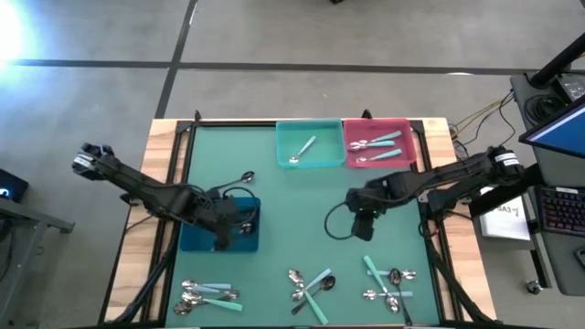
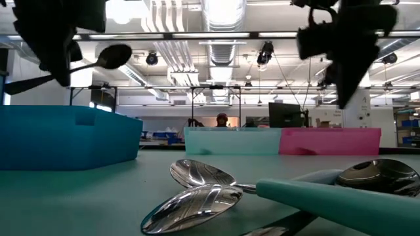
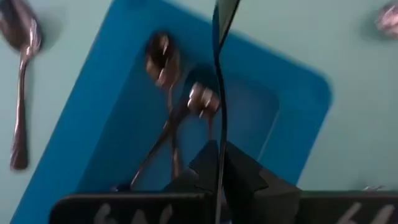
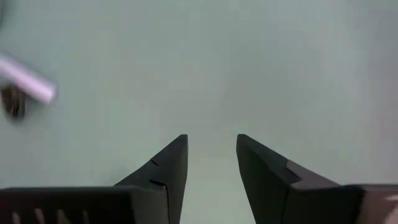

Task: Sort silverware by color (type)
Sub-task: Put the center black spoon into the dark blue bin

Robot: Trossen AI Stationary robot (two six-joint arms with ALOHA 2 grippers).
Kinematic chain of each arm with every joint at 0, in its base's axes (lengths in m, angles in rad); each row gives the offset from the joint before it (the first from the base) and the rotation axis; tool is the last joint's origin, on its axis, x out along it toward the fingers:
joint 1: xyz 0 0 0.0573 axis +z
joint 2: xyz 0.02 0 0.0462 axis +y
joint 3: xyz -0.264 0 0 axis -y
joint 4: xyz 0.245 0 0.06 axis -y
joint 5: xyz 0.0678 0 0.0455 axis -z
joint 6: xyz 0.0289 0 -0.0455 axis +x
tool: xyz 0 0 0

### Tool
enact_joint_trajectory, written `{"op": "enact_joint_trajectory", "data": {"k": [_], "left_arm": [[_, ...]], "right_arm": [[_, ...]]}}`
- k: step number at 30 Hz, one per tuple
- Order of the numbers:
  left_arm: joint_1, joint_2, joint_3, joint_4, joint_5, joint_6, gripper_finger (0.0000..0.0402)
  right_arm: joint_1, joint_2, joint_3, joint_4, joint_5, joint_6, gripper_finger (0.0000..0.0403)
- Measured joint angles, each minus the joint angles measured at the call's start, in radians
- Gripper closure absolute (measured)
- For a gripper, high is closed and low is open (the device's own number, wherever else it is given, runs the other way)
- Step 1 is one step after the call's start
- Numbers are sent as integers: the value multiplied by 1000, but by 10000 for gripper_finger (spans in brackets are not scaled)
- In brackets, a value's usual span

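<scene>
The left gripper (image 1: 222, 239) is pinching a thin dark spoon (image 3: 220, 93) above the blue bin (image 1: 192, 236), where two more dark spoons (image 3: 168, 87) are lying, while the right gripper (image 4: 211, 163), fingers parted and empty, is hovering over bare green mat between the far bins and the near spoon piles (image 1: 388, 283).

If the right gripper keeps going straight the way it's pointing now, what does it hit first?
Probably just the bare green mat. The right gripper is open, empty and aimed down at it, with nothing between; how far off is unclear.
</scene>
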Motion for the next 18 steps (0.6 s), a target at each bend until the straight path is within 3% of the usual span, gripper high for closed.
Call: {"op": "enact_joint_trajectory", "data": {"k": [8, 18], "left_arm": [[2, 42, 0, -77, -24, -68, 384], [3, 110, 0, -60, 0, -4, 327]], "right_arm": [[111, 9, -12, -80, -128, 153, 273], [175, 9, -14, -75, -135, 243, 262]]}}
